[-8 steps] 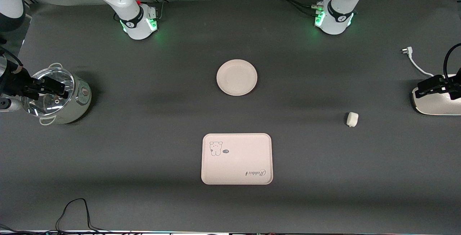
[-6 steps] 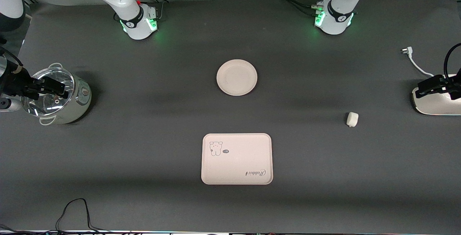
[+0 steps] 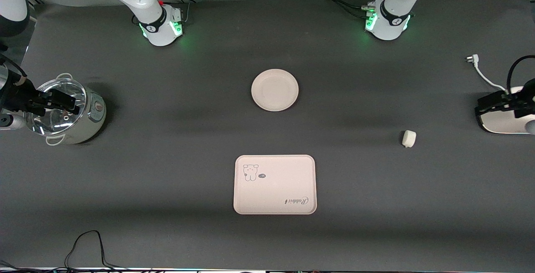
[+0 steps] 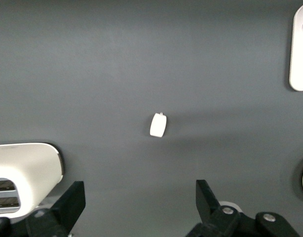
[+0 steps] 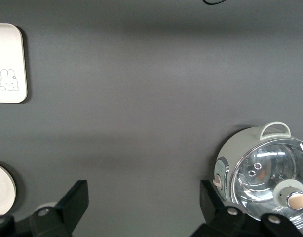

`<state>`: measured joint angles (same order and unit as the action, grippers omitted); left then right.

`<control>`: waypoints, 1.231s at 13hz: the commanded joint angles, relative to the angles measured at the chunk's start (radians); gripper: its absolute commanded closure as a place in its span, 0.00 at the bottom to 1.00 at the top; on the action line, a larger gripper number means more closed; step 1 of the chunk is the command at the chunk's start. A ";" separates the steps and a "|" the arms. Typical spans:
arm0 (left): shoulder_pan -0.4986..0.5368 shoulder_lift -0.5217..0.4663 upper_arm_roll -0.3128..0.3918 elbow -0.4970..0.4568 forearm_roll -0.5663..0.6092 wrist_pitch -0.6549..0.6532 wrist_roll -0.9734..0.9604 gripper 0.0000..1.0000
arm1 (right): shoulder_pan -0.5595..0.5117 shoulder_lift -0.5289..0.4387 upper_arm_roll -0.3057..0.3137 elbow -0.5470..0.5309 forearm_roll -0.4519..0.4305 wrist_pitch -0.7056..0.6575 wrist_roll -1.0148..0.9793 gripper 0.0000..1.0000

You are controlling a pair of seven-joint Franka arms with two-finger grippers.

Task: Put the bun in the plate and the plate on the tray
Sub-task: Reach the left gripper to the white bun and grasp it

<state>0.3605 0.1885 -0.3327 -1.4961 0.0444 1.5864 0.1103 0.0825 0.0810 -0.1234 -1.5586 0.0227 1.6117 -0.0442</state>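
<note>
Bun [image 3: 408, 138] loose on table [image 3: 167, 147], both fingers released: left fingers [image 3: 495, 102] over toaster [image 3: 501, 121], right fingers [image 3: 62, 100] waiting over pot [image 3: 67, 112]. Risk: smooth bun rolls/squirts if pinch off-ctr.

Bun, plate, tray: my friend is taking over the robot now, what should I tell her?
Left gripper: open, empty, over a white appliance at its end of the table.
Right gripper: open, empty, over the glass-lidded pot.
Bun: on the table, toward the left arm's end.
Plate: empty, mid-table.
Tray: empty, nearer the front camera than the plate.
Done: nothing.
Left: bun into plate, plate onto tray.
</note>
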 commanded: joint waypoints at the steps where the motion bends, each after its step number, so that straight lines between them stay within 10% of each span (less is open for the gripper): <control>1: -0.024 0.012 0.004 -0.157 0.029 0.151 0.002 0.00 | -0.006 -0.024 0.008 -0.028 -0.021 0.005 0.020 0.00; 7: -0.014 0.046 0.009 -0.626 0.046 0.741 -0.006 0.00 | -0.006 -0.024 0.008 -0.031 -0.021 0.005 0.020 0.00; 16: -0.014 0.219 0.040 -0.734 0.080 1.021 -0.004 0.05 | -0.007 -0.024 0.007 -0.037 -0.020 0.007 0.018 0.00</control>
<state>0.3465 0.4100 -0.2974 -2.2187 0.1064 2.5884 0.1096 0.0819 0.0806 -0.1235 -1.5717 0.0227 1.6115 -0.0442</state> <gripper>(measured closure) 0.013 0.000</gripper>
